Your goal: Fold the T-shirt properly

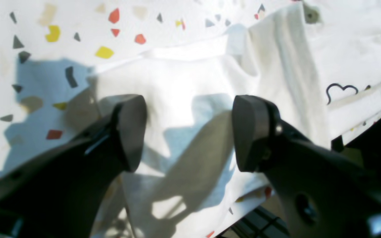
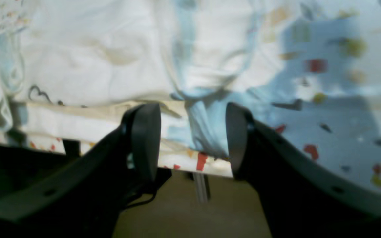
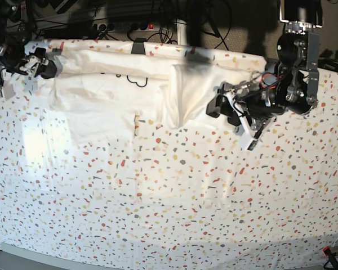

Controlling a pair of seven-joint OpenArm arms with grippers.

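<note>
Four parted jaws, one T-shirt (image 3: pixel 118 90)

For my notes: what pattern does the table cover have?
The table cover is white with small red, yellow and grey flecks, clearest in the base view.

T-shirt (image 3: pixel 118 90) print mostly hidden in folds

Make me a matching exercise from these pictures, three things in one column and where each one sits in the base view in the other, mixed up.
Things:
1. T-shirt
2. left gripper
3. right gripper

Places:
A. far left corner of the table
B. right side, beside the shirt's folded edge
C. spread along the far edge of the table

Pairs: 1-C, 2-B, 3-A
</note>
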